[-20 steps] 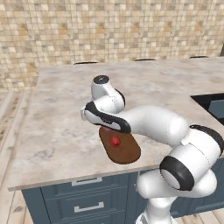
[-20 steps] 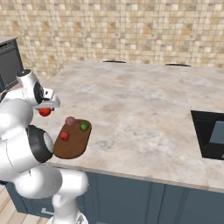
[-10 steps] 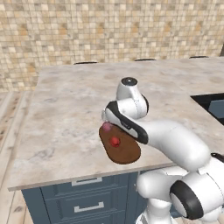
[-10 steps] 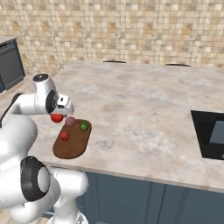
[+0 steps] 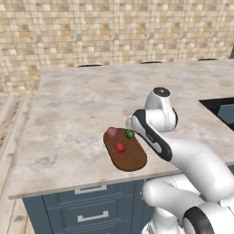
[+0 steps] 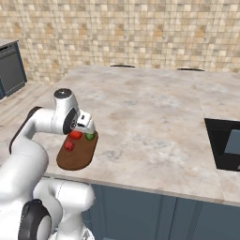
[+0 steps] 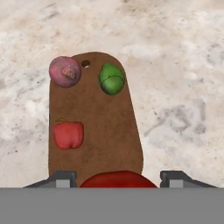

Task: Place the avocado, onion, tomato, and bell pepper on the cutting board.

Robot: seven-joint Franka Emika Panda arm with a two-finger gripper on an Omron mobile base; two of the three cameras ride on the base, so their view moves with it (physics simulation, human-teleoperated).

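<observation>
The dark-brown cutting board (image 7: 105, 131) lies near the counter's front edge. On it rest the pinkish onion (image 7: 64, 71), the green avocado (image 7: 112, 78) and a red bell pepper (image 7: 68, 134). My gripper (image 7: 118, 178) hovers just above the board's near end, shut on a round red tomato (image 7: 118, 181) between its fingertips (image 7: 61, 178). From the right base view the gripper (image 6: 77, 132) holds the tomato (image 6: 75, 136) over the board (image 6: 77, 157), beside the avocado (image 6: 89, 137) and pepper (image 6: 69, 146). The left base view shows the onion (image 5: 112, 132), avocado (image 5: 130, 134) and pepper (image 5: 120, 147) on the board (image 5: 132, 159).
The beige stone counter (image 5: 77, 105) stretches wide behind and to both sides of the board. A dark sink (image 6: 227, 145) is set into the counter at the far right. Blue drawers (image 5: 91, 215) front the cabinet below.
The arm has swung the tomato from off the board's side to above the board's near end. The three items on the board have not moved.
</observation>
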